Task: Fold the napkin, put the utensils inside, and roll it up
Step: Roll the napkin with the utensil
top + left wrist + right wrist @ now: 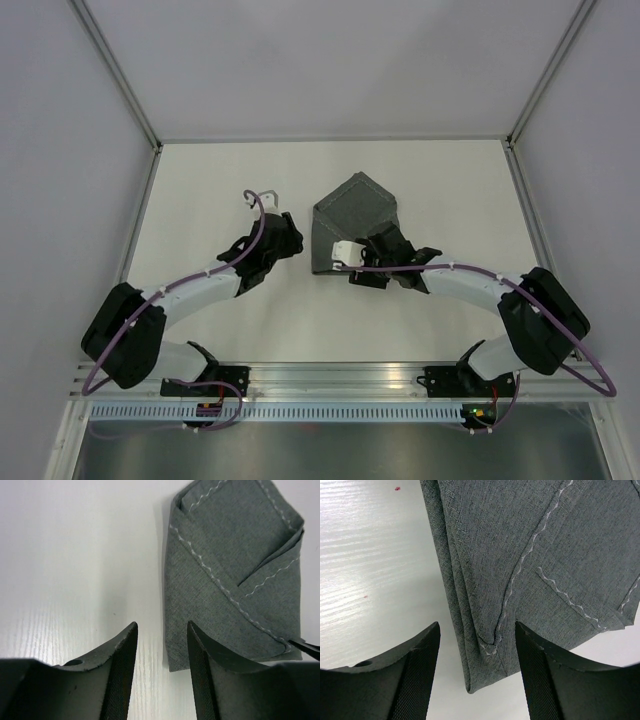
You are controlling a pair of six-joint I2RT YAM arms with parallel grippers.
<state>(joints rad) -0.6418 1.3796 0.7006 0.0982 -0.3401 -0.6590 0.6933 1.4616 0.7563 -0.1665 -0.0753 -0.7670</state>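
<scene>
The right gripper [476, 629] hangs with its jaws wide and empty, straddling the near corner of the folded napkin [355, 212]. The left gripper [161, 628], less widely open and empty, hovers over the table [210, 180] just left of the napkin.

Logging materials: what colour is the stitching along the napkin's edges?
Pale whitish stitching on the dark grey napkin; clearest in the left wrist view.
</scene>
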